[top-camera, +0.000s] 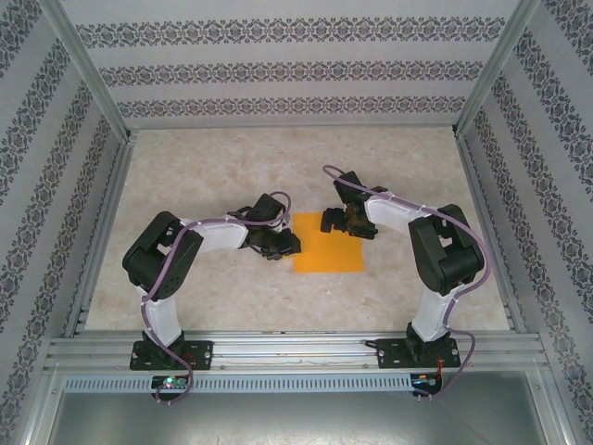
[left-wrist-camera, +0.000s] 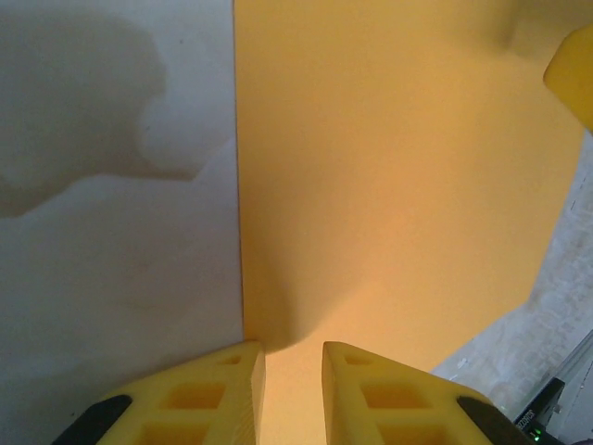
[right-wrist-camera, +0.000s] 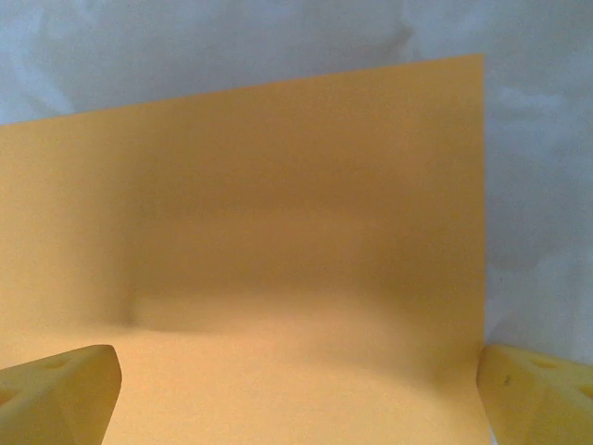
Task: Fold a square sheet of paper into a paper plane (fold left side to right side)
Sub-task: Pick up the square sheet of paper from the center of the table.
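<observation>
Pale speckled table [top-camera: 204, 176] lies under me, with patterned walls [top-camera: 278, 74] all round. The square sheet of paper [top-camera: 329, 248] lies flat in the middle of it, not folded yet.

My left gripper [left-wrist-camera: 294, 389] sits low at the sheet's left edge. Its two yellow fingers [left-wrist-camera: 213, 399] are close together with a thin gap, and orange shows in the gap. The paper humps up a little just in front of them. I cannot tell if I have a real hold of it. My right gripper [right-wrist-camera: 296, 394] is wide open over the far part of the sheet and holds nothing.

I think the fold could go wrong here. If my left fingers only brush the edge, the paper may slip out when I lift. If nothing holds the sheet down, it may slide across the table, and the edges will not meet. A hard pinch could crumple the edge.
</observation>
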Tool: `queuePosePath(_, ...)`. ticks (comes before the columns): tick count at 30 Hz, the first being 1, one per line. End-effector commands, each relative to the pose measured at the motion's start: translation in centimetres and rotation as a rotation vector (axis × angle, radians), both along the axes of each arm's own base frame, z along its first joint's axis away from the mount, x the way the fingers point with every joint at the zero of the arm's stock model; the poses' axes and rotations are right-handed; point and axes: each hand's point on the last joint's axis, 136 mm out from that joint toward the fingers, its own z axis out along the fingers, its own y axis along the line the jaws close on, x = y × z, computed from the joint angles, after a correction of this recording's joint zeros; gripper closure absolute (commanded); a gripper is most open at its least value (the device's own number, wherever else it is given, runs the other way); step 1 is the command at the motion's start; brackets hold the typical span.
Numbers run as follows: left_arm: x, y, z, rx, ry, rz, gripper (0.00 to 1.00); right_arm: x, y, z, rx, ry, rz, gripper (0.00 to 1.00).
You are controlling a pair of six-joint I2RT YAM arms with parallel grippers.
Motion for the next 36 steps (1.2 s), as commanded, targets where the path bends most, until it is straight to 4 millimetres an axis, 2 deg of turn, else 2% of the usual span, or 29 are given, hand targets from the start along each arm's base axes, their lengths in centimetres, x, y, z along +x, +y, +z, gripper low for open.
queuePosePath(1,-0.4,-0.2,-1.0,0.034,0.037,0.007,0.76,-0.7,1.4,-0.8,0.026,0.043,0.027,0.02)
queuePosePath(10,-0.7,0.3,-1.9,0.069,0.053,0.005,0.77,-1.2,3.1,0.1,0.065,0.042,0.058,0.02)
queuePosePath(15,-0.6,0.1,-1.8,0.059,0.047,0.006,0.77,-1.7,4.0,1.0,0.067,0.034,0.083,0.07)
queuePosePath(23,-0.2,-0.3,-1.2,0.041,0.029,0.009,0.75,-2.4,5.0,0.3,0.073,0.071,0.114,0.28)
queuePosePath(27,0.2,-0.3,-0.3,0.030,-0.005,0.013,0.68,-2.2,5.1,0.8,0.099,0.056,0.114,0.42)
queuePosePath(32,1.6,0.3,2.2,0.007,-0.091,0.032,0.60,-1.6,5.9,2.4,0.199,-0.009,0.128,0.56)
queuePosePath(34,2.4,0.9,3.6,-0.004,-0.135,0.045,0.52,-1.2,6.2,3.1,0.256,-0.047,0.135,0.64)
queuePosePath(36,3.1,1.4,5.2,-0.022,-0.176,0.060,0.49,-0.9,6.5,3.6,0.324,-0.075,0.140,0.67)
